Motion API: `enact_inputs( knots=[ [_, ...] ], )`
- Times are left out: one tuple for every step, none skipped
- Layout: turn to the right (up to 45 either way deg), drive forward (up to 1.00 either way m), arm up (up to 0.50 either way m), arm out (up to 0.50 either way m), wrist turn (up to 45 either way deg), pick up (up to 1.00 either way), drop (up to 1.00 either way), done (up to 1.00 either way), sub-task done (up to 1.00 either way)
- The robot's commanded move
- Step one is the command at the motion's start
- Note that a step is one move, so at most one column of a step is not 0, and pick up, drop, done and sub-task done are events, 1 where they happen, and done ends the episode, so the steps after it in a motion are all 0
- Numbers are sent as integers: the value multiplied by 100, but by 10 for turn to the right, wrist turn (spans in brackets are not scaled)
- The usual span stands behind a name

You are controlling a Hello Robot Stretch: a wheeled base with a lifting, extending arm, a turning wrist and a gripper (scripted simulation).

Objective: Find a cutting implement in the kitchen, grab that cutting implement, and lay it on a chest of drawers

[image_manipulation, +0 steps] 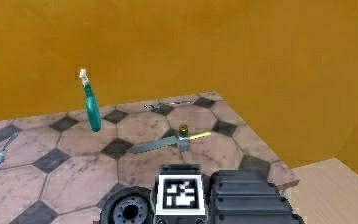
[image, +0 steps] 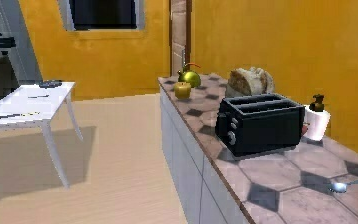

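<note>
The gripper (image_manipulation: 128, 208) is sitting at the arm side view's bottom edge, and I can't tell its grip or whether it's holding anything, while the knife (image_manipulation: 170, 143) is lying flat on the tiled counter (image_manipulation: 57, 165) near a teal bottle (image_manipulation: 88, 104).

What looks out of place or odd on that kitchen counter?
A slim teal bottle with a pale top leans to one side on the tiled counter instead of standing straight. Near it, what looks like a knife lies flat on the tiles. Nothing looks spilled or broken.
</note>
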Motion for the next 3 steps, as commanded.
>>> enact_inputs(
  knots=[
    [0,0,0,26,0,0,0,0,0],
    [0,0,0,0,450,0,0,0,0],
    [0,0,0,0,450,0,0,0,0]
  ],
)
